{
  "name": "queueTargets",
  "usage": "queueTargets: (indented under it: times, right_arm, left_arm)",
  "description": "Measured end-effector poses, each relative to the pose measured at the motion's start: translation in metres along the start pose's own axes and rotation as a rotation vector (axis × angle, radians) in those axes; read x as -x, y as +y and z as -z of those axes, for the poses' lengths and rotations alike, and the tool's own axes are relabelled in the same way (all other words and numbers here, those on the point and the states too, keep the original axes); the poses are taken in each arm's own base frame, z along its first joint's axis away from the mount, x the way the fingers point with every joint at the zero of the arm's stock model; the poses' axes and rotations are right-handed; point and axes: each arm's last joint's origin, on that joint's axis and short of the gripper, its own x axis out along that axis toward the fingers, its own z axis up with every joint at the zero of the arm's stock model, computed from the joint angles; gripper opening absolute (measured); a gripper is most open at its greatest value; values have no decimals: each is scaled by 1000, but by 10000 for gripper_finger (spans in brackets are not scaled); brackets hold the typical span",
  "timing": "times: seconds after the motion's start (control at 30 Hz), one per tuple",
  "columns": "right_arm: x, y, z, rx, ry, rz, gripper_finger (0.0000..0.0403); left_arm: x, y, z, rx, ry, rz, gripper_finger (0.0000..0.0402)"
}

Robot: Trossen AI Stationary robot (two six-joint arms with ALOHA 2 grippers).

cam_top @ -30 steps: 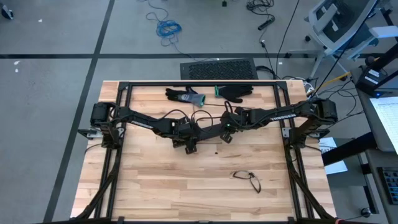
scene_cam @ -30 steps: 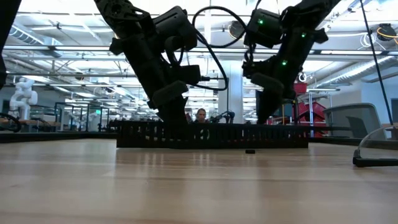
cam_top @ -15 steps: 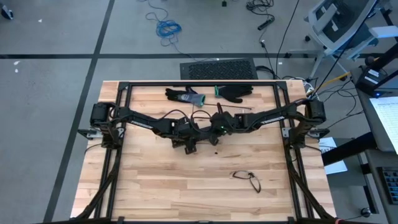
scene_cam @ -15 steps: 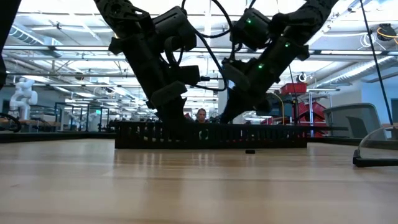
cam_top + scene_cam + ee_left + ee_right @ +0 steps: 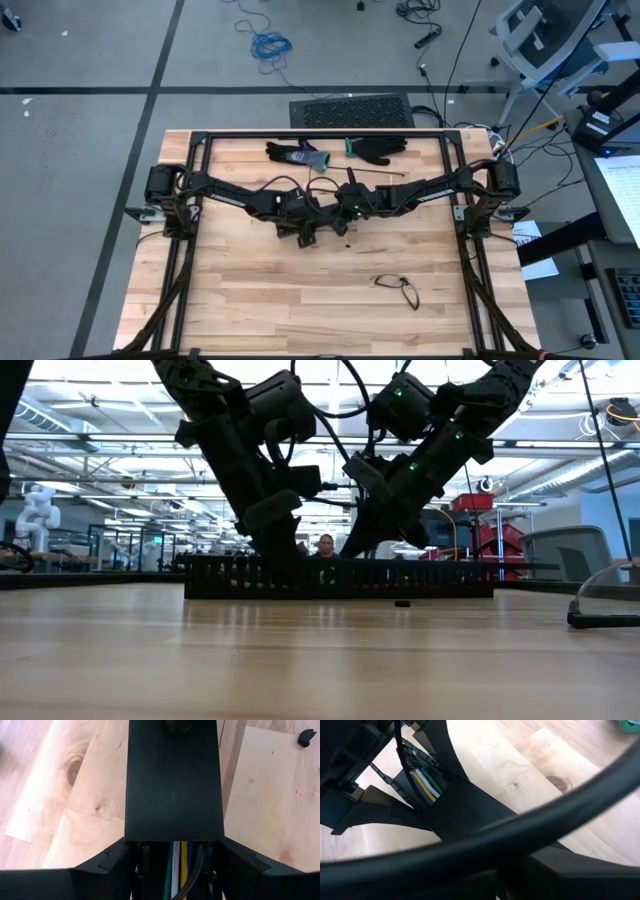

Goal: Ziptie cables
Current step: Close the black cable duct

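**Coloured wires lie inside the black duct, left gripper astride it**

The cables (image 5: 179, 870), a small bundle of thin green, white, yellow and blue wires, lie inside the long black slotted plastic duct (image 5: 338, 577). In the left wrist view they run along its channel and pass under a flat black cover section (image 5: 173, 780) that hides the rest of them. The right wrist view also catches their yellow, white and green strands (image 5: 426, 784) at the open end of the channel.

The left gripper (image 5: 174, 865) is set over the duct with one dark finger (image 5: 107, 862) on each side of it, and its jaws are partly open, with the wires between them. In the overhead view this gripper (image 5: 305, 222) sits near the middle of the light wooden table (image 5: 250, 290).

The right gripper (image 5: 347, 212) has its fingers pressed together and is down at the duct just beside the left one, the two arms meeting at the table's centre.

Farther out on the table lie a pair of dark gloves (image 5: 340, 150) near the far edge and a pair of safety glasses (image 5: 398, 288) nearer the front. A small black piece (image 5: 402, 602) rests on the wood in front of the duct.
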Motion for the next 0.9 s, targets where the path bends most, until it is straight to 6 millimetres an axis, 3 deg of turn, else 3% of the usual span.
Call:
queueTargets:
  times: [0.13, 0.47, 0.67, 0.83, 0.9]
  right_arm:
    - [0, 0, 0, 16, 0, 0, 0]
    - [0, 0, 0, 19, -3, 1, 0]
    - [0, 0, 0, 22, -3, 2, 0]
    - [0, 0, 0, 22, -4, 4, 0]
    - [0, 0, 0, 24, -5, 3, 0]
  left_arm:
    - [0, 0, 0, 5, 8, 25, 260]
    - [8, 0, -8, -9, 60, 30, 392]
    - [22, 4, -8, -15, 143, 13, 392]
    - [46, -3, -9, -35, 61, -4, 391]
    - [46, -6, -6, -39, 30, -15, 391]
